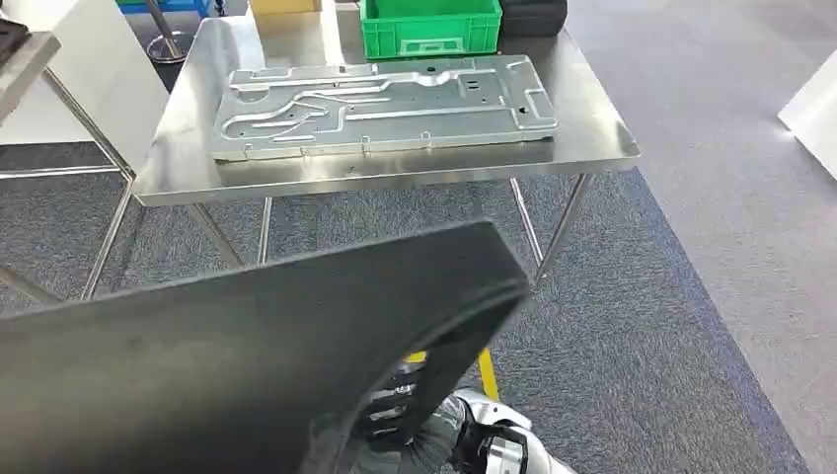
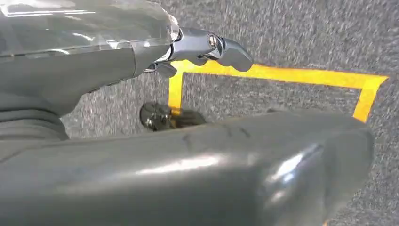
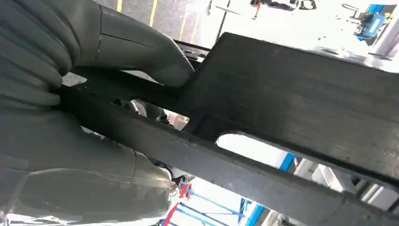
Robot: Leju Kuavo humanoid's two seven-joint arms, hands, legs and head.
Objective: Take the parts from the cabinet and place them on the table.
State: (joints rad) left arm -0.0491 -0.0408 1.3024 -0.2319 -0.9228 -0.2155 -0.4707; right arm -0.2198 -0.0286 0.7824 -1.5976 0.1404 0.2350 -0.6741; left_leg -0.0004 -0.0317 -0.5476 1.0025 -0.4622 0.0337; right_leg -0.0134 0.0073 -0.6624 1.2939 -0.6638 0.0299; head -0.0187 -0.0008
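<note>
The big, flat black panel (image 1: 247,365), carried low in front of the steel table (image 1: 582,118), looks stiff, broad and awkward, but only one hand grips it: the right hand (image 3: 84,117) clamps a bar, the left hand (image 2: 141,52) is empty.

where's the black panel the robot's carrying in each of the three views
Head view: the black panel fills the lower left, in front of the steel table.
Left wrist view: the panel is out of view; the hand's own gloved finger spans the lower half, above yellow floor tape.
Right wrist view: its slotted underside crosses the frame, the right hand gripping it.
Shared landmark: the panel, in the head and right wrist views.
</note>
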